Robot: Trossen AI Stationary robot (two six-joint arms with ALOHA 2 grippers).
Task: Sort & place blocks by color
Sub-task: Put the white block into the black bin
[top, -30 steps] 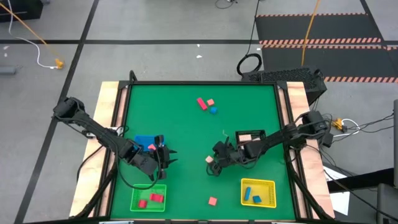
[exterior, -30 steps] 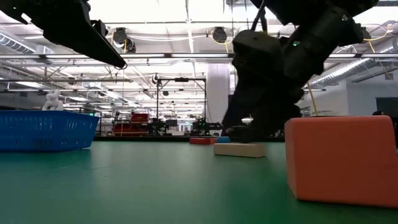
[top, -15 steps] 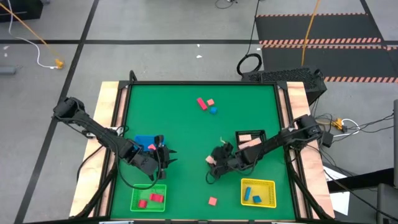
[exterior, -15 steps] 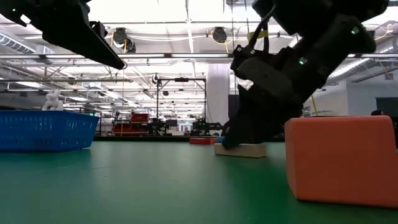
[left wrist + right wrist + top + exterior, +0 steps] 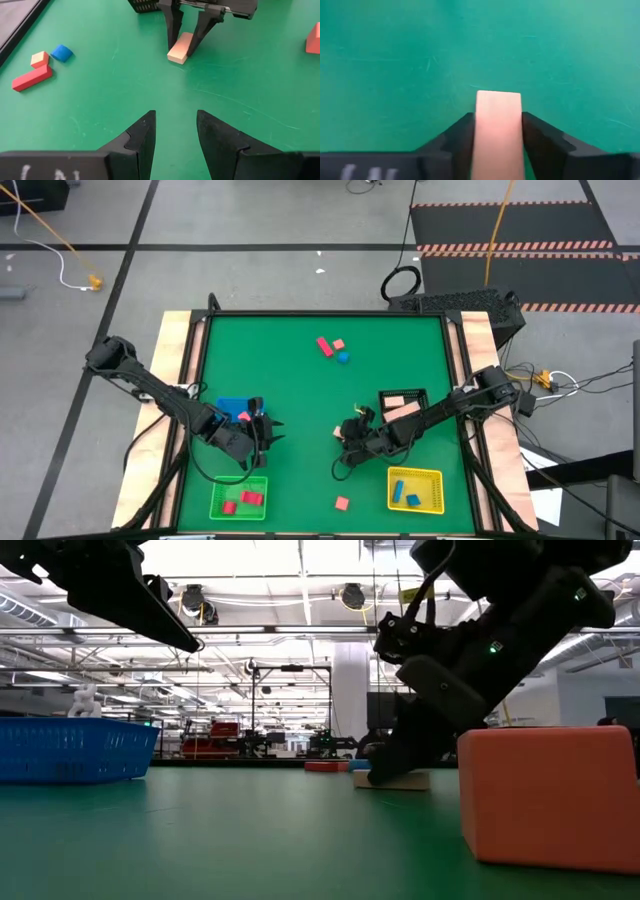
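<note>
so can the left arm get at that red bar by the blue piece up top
Probably yes, though it is a long reach. The left gripper hangs empty near the blue tray, and only bare mat lies between it and the red bar.

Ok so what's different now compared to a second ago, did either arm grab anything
The right gripper came down and toward the table's near edge, then closed its fingers on the cream block lying on the green table; a second ago they stood wide above it. The block still rests on the mat. The left gripper stayed put, empty, near the blue tray. Other blocks and trays did not move.
</note>
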